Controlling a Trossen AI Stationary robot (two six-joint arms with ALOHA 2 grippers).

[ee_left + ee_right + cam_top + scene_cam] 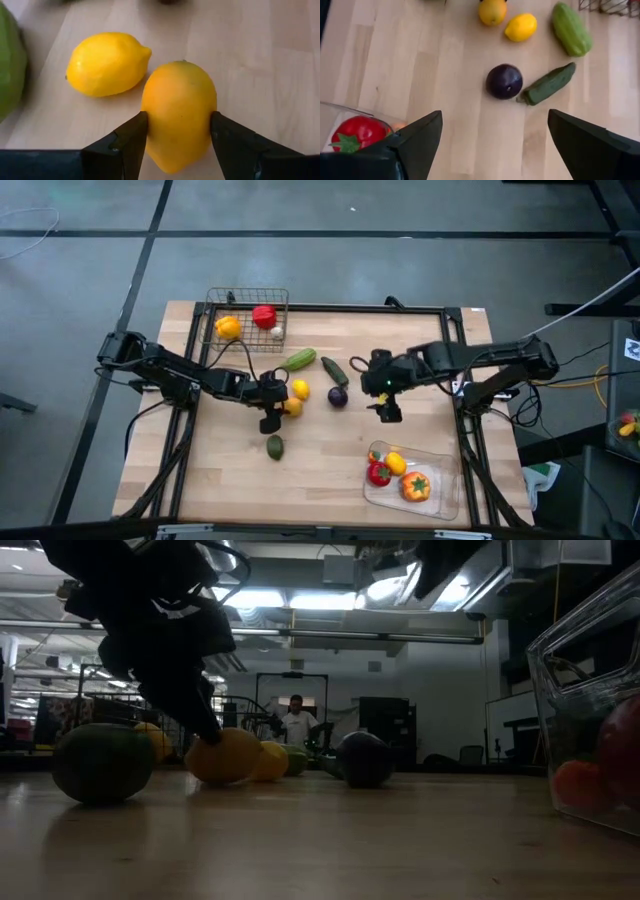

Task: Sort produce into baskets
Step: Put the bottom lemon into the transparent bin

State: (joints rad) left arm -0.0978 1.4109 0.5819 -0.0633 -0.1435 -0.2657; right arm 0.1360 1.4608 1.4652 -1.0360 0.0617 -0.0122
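An orange-yellow mango-shaped fruit [180, 107] lies on the table beside a lemon [107, 62], with my left gripper [179, 130] shut on it at mid-table [275, 408]. My right gripper [495, 130] hangs open above the table [385, 405], right of a dark purple fruit [338, 396], with nothing between its fingers. Also loose on the table are a light green vegetable [300, 359], a dark green cucumber [334, 370] and a green fruit [275, 447]. The wire basket [210, 310] at the far left and the clear tray [450, 485] at the near right each hold produce. My left gripper pinches the orange-yellow fruit between its two fingers, one on each of its opposite sides [150, 125], toward the end nearer the gripper. The fingers slant down from the table's left. The fruit's underside [225, 778] rests on the table.
The lemon [299, 389] lies right next to the held fruit. Bare wood lies at the near left and between the green fruit and the tray. A dark frame [330, 308] runs around the table. A person [297, 720] stands in the room beyond.
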